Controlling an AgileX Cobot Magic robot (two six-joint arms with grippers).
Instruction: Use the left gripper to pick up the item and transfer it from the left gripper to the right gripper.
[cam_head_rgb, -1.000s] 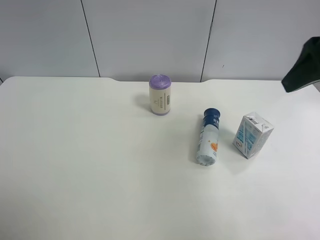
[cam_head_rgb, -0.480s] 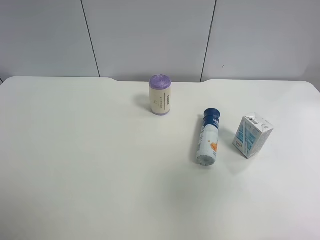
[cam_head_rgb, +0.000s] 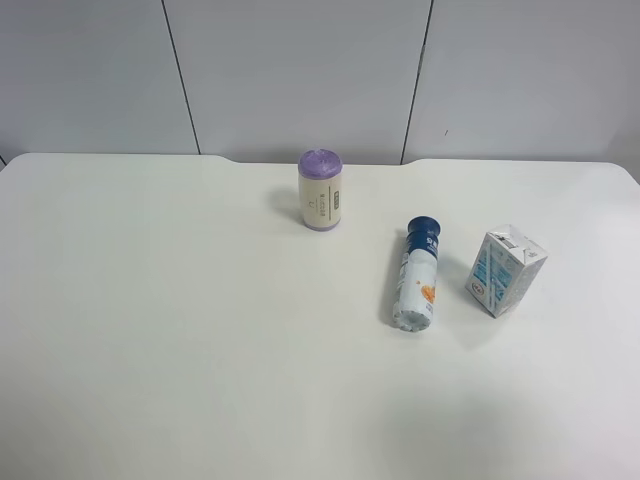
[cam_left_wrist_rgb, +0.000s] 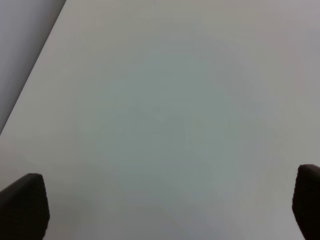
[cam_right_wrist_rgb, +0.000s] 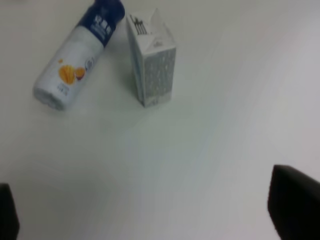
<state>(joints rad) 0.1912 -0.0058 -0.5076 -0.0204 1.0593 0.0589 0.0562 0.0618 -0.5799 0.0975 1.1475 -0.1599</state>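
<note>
Three items stand or lie on the white table (cam_head_rgb: 180, 330): one carton (cam_head_rgb: 506, 270), one bottle (cam_head_rgb: 418, 274), one cylinder (cam_head_rgb: 321, 189). No arm appears in the exterior high view.

Right gripper (cam_right_wrist_rgb: 150, 210): only two black fingertips (cam_right_wrist_rgb: 292, 207) show, at opposite edges of its wrist view, spread wide. They hold nothing and touch nothing; the carton (cam_right_wrist_rgb: 152, 62) and bottle (cam_right_wrist_rgb: 77, 52) lie ahead of them, well apart from both tips.

Left gripper (cam_left_wrist_rgb: 165, 205): fingertips (cam_left_wrist_rgb: 24, 205) likewise set wide at the view's edges, empty, above bare table near its edge.

The carton stands upright on its base, long axis vertical, gabled top up, a barcode on the top flap. In the exterior high view it sits at the right of the table, just beside the bottle and not touching it. The bottle lies on its side, blue cap toward the wall. The cylinder stands upright, purple top up, apart from both.
</note>
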